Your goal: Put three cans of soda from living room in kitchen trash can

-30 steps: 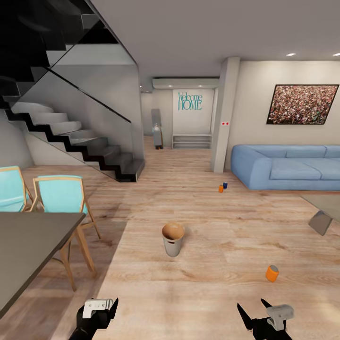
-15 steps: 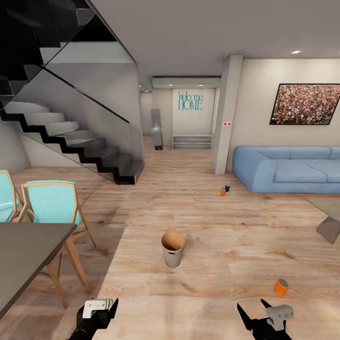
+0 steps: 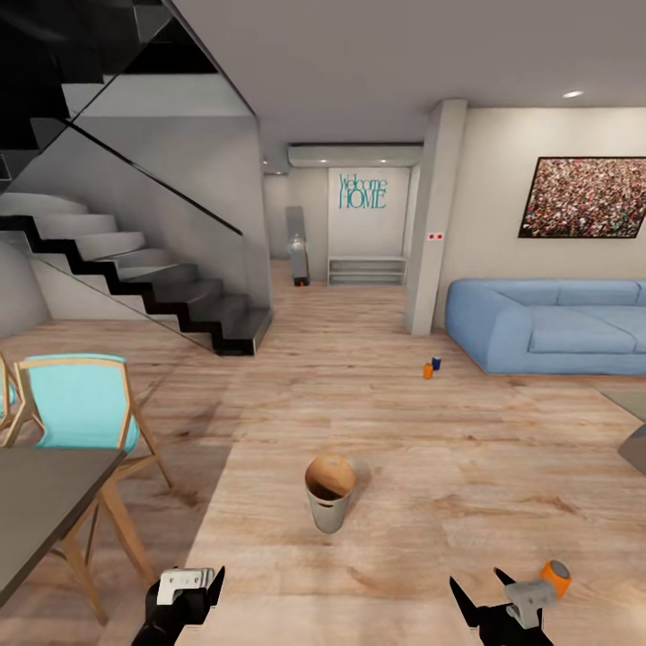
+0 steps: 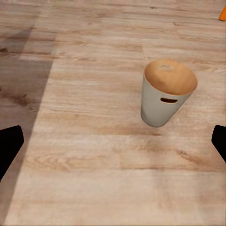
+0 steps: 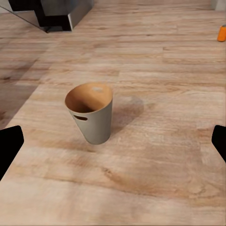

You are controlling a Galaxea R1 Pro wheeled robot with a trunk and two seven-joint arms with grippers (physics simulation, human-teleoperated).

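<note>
The left gripper [image 3: 191,597] is seen at seven o'clock in the head view, fingers spread, nothing held. The tash can [image 3: 328,493] stands on the floor at centre, empty. The right gripper [image 3: 493,601], at five o'clock, is likewise spread and unloaded, with one orange can [image 3: 556,577] just beside it. Two further cans [image 3: 432,368] lie at four o'clock by the sofa [image 3: 547,327]. Risk noted: the near can could be struck and rolled off by the base.
</note>
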